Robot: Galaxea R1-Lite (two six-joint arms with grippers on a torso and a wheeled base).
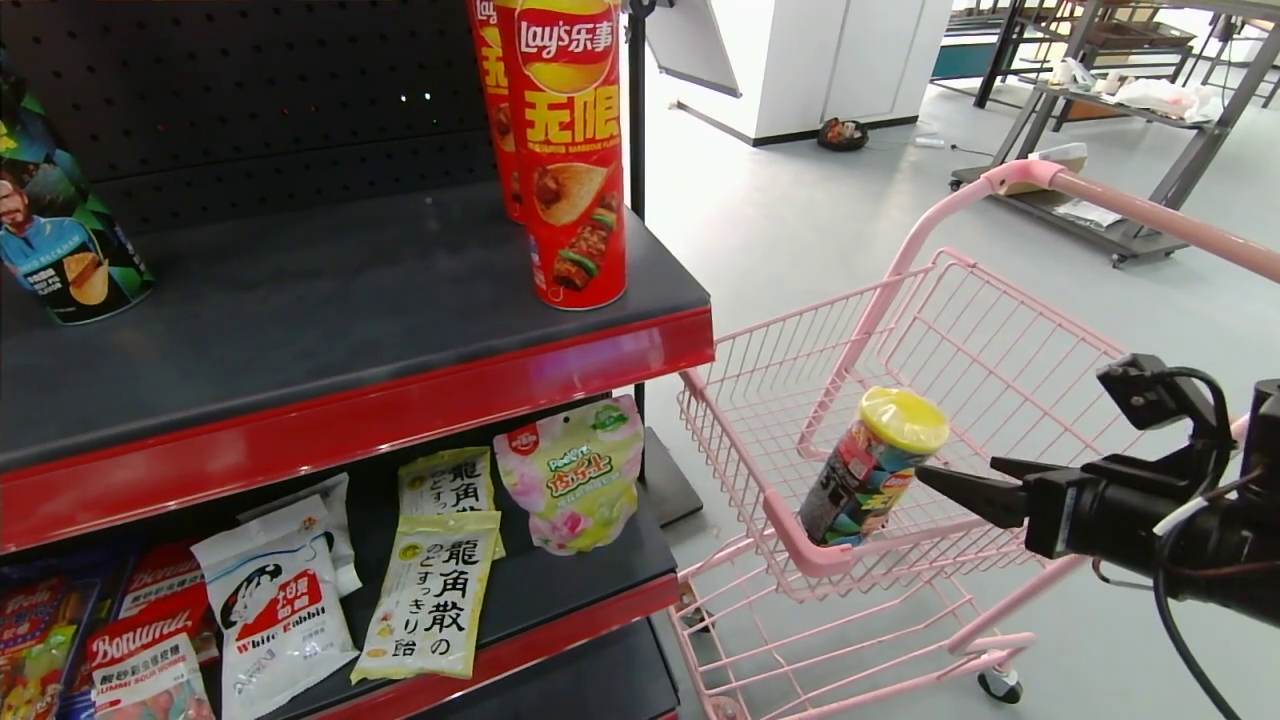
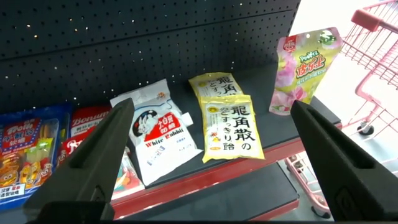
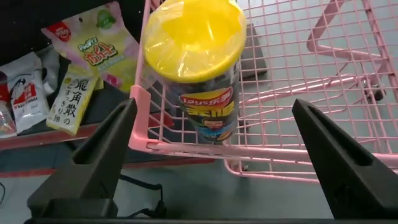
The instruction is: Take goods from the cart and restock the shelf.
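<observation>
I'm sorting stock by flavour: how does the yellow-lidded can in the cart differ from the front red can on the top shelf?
The yellow-lidded can has a dark, multicoloured body; the front red can is red. The yellow-lidded can leans tilted in a corner of the pink cart basket; the front red can stands upright on the top shelf. Both are tall cylindrical snack cans.

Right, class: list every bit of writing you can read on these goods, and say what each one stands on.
"Lay's乐事", "无限": red can.
"Lay's乐事": yellow-lidded can; its other print is too small.
"White Rabbit": white bag.
"龍角散", "のどすっきり飴": yellow packet.
Too small or blurred: pink pouch, red bag, green can.
</observation>
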